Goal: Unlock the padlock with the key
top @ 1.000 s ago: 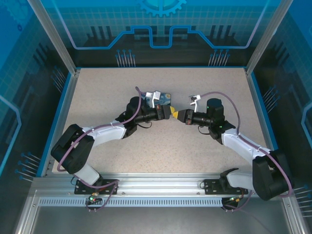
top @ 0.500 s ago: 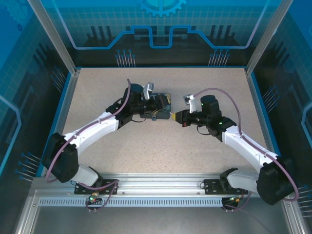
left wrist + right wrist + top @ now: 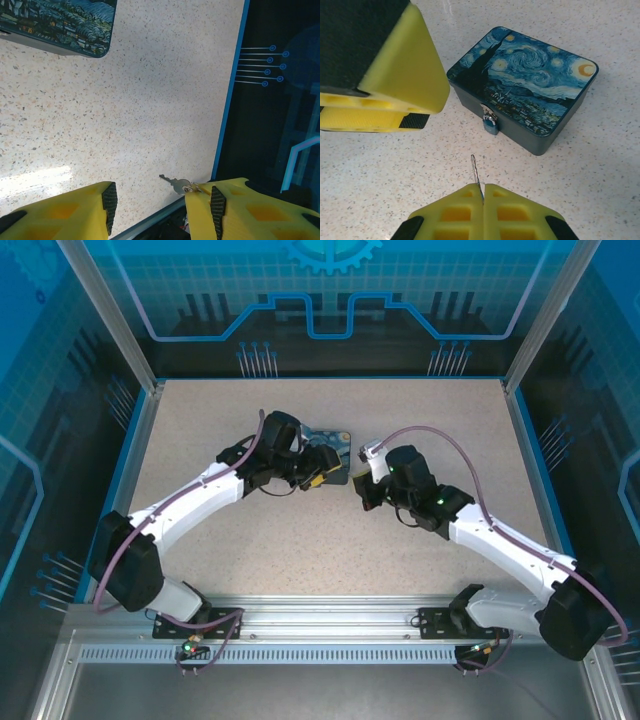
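In the right wrist view my right gripper (image 3: 483, 187) is shut on the key (image 3: 476, 172). Its thin blade sticks out toward the padlock (image 3: 490, 125). This small dark-bodied lock hangs from the hasp on the front of the swirly blue tin (image 3: 525, 95), a short gap ahead of the blade tip. My left gripper (image 3: 161, 192) is open with nothing between its pads; its yellow fingers (image 3: 395, 75) sit by the tin's front edge. A small silvery key with a ring (image 3: 176, 183) shows by that gripper's right fingertip; I cannot tell whether it touches.
The tin (image 3: 335, 445) lies at mid-table, left gripper (image 3: 318, 478) and right gripper (image 3: 358, 490) just in front of it. Speckled tabletop (image 3: 300, 550) stretches to blue walls (image 3: 522, 440) at the back and sides.
The two grippers, tip to tip a second ago, have parted. The left gripper swung back by the tin and stands open. The right gripper turned toward the tin's front, keeping the key.
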Motion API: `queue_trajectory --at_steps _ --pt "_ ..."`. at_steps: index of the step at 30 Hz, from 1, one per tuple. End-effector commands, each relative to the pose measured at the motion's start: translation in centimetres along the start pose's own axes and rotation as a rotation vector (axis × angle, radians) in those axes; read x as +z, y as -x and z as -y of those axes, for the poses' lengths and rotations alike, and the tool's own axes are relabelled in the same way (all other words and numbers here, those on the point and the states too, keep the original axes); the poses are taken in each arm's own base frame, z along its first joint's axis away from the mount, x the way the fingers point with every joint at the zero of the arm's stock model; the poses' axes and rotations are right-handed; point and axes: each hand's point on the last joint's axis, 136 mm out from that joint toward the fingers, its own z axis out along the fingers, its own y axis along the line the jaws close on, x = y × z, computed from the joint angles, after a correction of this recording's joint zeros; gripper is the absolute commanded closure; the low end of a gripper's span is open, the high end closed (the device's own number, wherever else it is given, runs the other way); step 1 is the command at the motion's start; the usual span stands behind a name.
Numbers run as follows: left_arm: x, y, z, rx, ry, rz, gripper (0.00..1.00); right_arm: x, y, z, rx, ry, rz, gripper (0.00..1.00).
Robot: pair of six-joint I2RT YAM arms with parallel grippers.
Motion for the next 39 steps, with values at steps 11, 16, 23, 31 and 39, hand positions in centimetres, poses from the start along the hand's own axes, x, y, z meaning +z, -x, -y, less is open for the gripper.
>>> queue_trajectory --at_steps 11,16,23,31,39 --pt "1.6 0.4 -0.6 -0.108 0.004 0.002 0.47 0.6 2.7 -2.2 -0.106 -0.008 0.033 1.0" --pt "1.4 0.6 -0.8 -0.116 0.002 0.023 0.46 1.1 2.5 -2.5 -0.118 -0.017 0.022 1.0" --pt "1.7 0.6 -1.0 -0.132 -0.009 0.022 0.56 1.6 2.4 -2.8 -0.133 -0.045 0.02 1.0" --pt "1.9 0.6 -1.3 -0.143 -0.007 0.024 0.64 1.8 2.5 -3.1 -0.166 -0.087 0.024 1.0" --pt "2.0 0.5 -1.4 -0.144 -0.011 0.026 0.71 2.1 2.9 -3.5 -0.216 -0.131 0.029 1.0"
